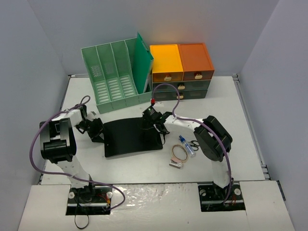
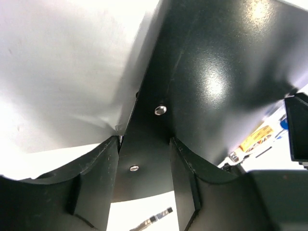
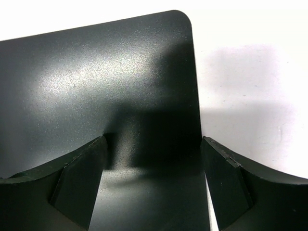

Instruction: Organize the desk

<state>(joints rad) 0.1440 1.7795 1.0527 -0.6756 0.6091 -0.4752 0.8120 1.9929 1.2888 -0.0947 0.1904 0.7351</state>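
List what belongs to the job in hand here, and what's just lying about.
In hand: desk; black panel, with both arms at its edges.
Lying about, for now: rubber band; blue pen; scissors; green file rack; orange drawer unit.

On the surface (image 1: 226,106) the panel (image 1: 131,137) lies central. The file rack (image 1: 118,72) stands at its 11 o'clock, the drawer unit (image 1: 182,70) at 1 o'clock. The loop (image 1: 179,153), pen (image 1: 186,145) and scissors (image 1: 193,143) lie at 3 o'clock.
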